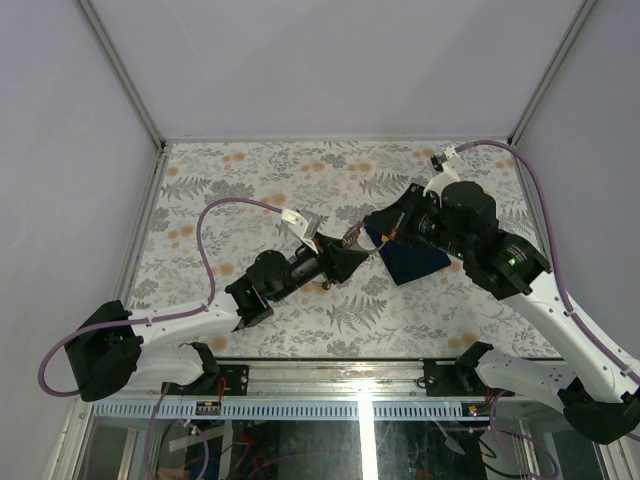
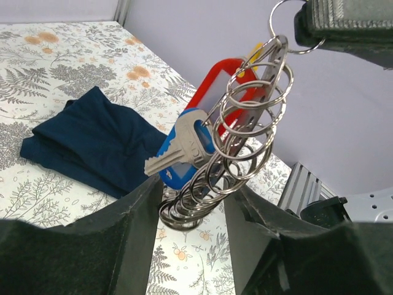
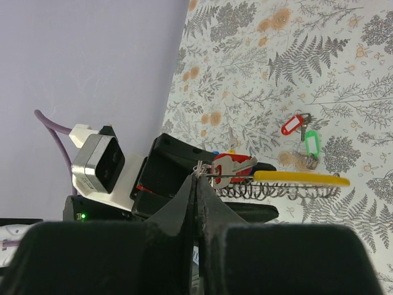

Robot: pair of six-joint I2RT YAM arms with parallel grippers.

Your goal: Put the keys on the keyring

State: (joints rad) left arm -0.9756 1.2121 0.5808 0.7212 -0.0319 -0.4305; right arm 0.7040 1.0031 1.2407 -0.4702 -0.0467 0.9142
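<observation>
**Mid-threading, keyring up in the air**

We see the keyring (image 2: pixel 236 144) held above mid-table, just left of the cloth (image 2: pixel 92 141). The left gripper (image 2: pixel 190 209) is still open around its lower edge. The right gripper (image 3: pixel 198 184), fingers pressed together, pinches a small ring (image 2: pixel 272 23) at its top. Next we'd guess it needs twisting onto the rim.

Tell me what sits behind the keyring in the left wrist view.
Behind the keyring: a red tag, a blue tag with a silver key, and a sliver of yellow tag. The coils hide where they attach.
</observation>
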